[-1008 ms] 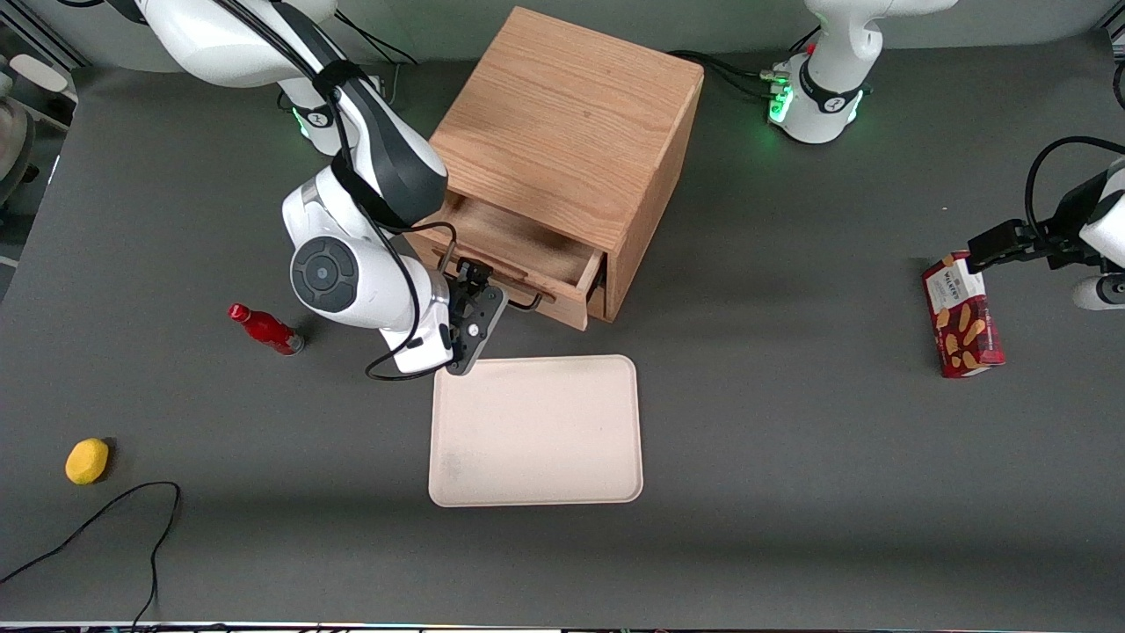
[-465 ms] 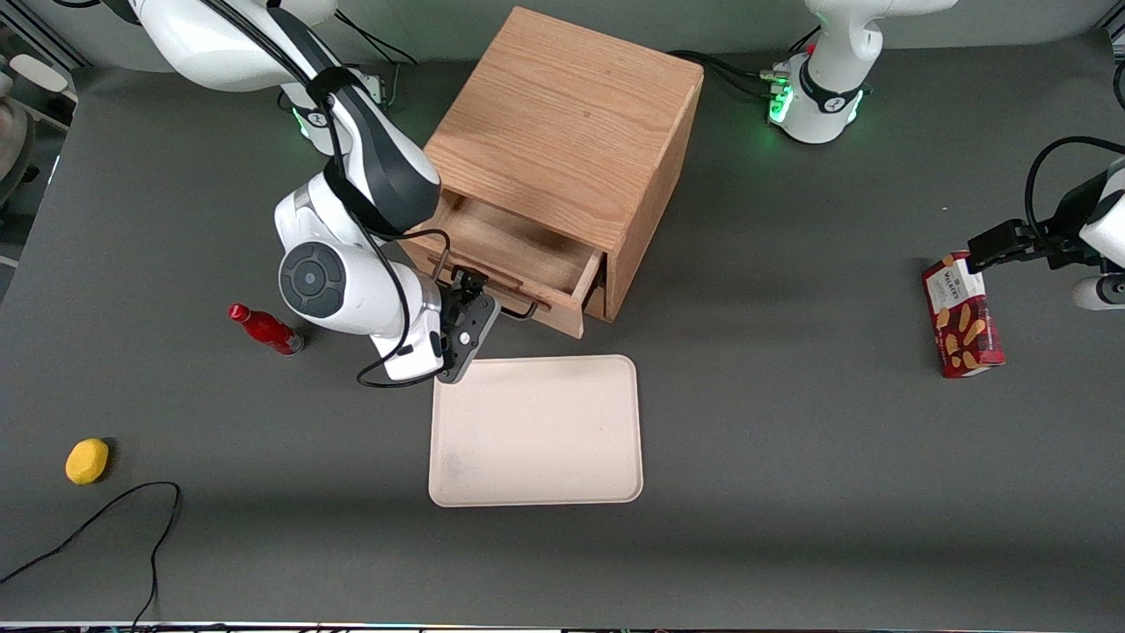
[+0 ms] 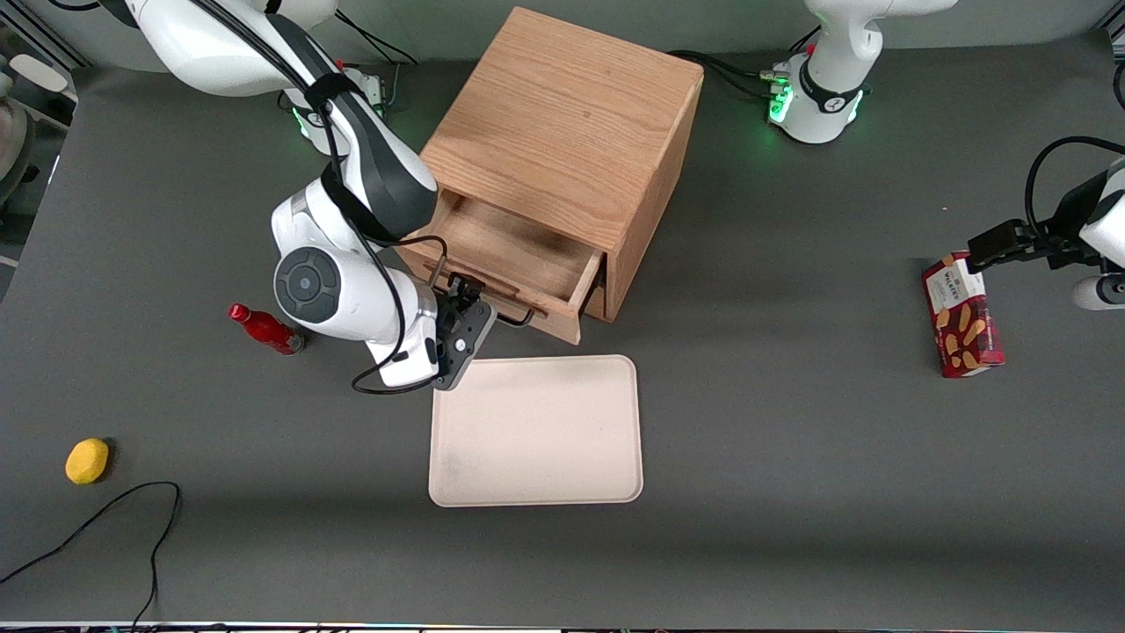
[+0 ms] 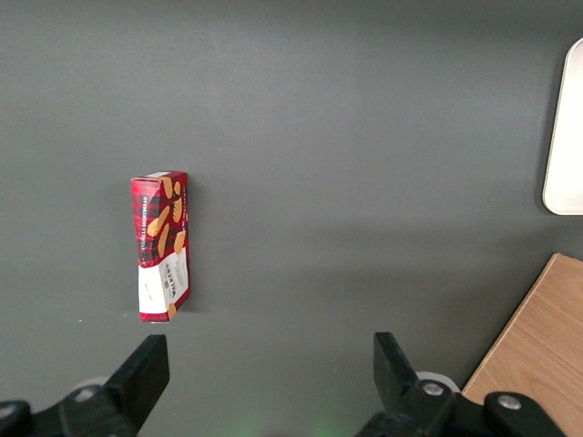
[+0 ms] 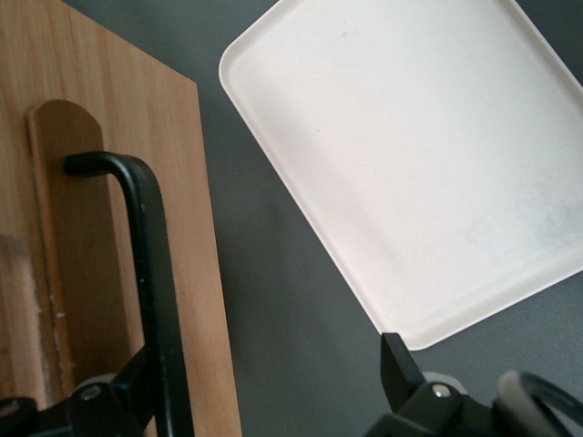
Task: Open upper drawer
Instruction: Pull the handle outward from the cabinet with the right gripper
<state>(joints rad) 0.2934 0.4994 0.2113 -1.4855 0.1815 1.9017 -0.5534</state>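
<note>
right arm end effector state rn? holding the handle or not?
End effector: open, fingers either side of the upper drawer's black handle, not clamped on it.

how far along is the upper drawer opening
Mostly done: the upper drawer stands well out of the cabinet, its bare inside showing. In hand: the gripper is at the black handle, fingers spread, one on each side of the bar. Left: perhaps a little more pull, then backing away toward the tray.

Claw [image 3: 468, 301] at the upper drawer [image 3: 514, 264] handle, tray [image 3: 536, 431] nearer the front camera.
</note>
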